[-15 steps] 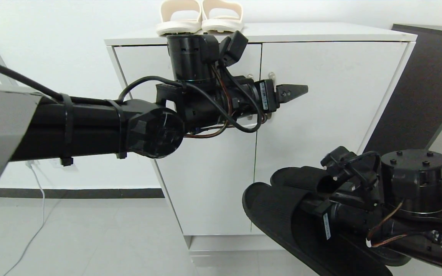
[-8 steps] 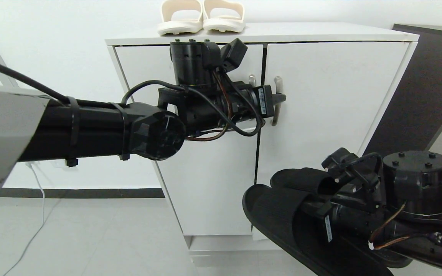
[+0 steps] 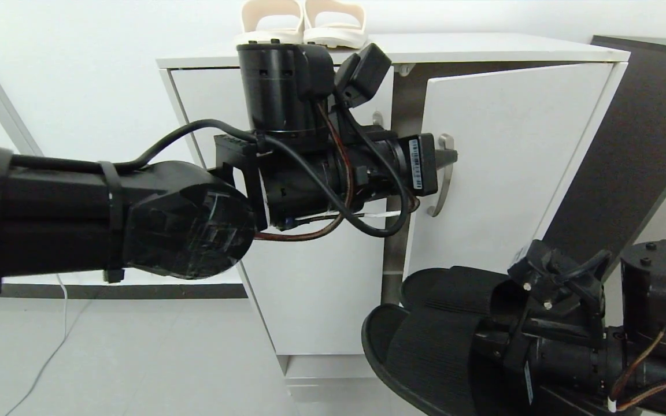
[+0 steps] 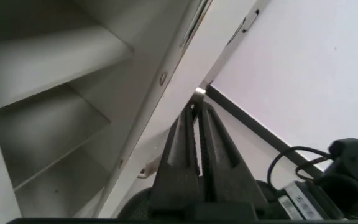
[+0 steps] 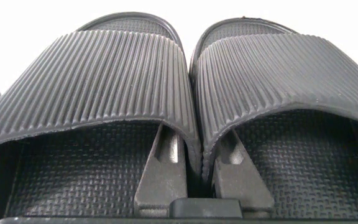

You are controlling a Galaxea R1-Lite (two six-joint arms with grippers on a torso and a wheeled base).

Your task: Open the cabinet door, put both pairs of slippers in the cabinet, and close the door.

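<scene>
The pair of cream slippers [image 3: 301, 23] sits on top of the white cabinet [image 3: 483, 55], above its closed left door [image 3: 211, 110]. The left claw [image 4: 197, 107] is clenched, fingers pressed nearly together, with its tip at the metal handle [image 3: 440, 179] of the right door [image 3: 512, 162]. That door stands ajar, and shelves [image 4: 55, 56] show inside. Low on the right, the right claw [image 5: 197, 134] grasps the black slippers [image 3: 431, 346] in front of the cabinet, one finger under each ribbed strap.
</scene>
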